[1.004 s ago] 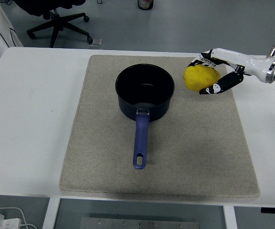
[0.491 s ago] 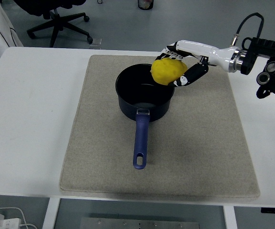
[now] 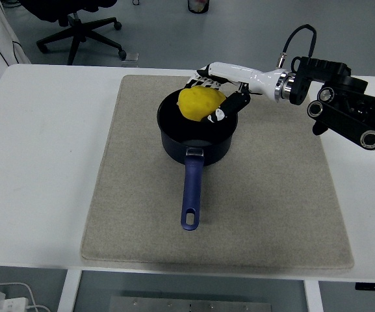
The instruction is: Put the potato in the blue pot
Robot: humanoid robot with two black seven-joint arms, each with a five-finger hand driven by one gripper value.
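Yellow potato [image 3: 200, 103] gripped in my right hand [image 3: 218, 97], fingers curled round it, held over the blue pot [image 3: 197, 133], pot on beige mat [image 3: 265, 195].

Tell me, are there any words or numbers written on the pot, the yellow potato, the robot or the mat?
None that can be read.
Blue pot: no label or number shows on its wall or handle.
Potato, held by the right hand: plain yellow, no print.
Beige mat: plain.
Black arm joints: no readable marking.
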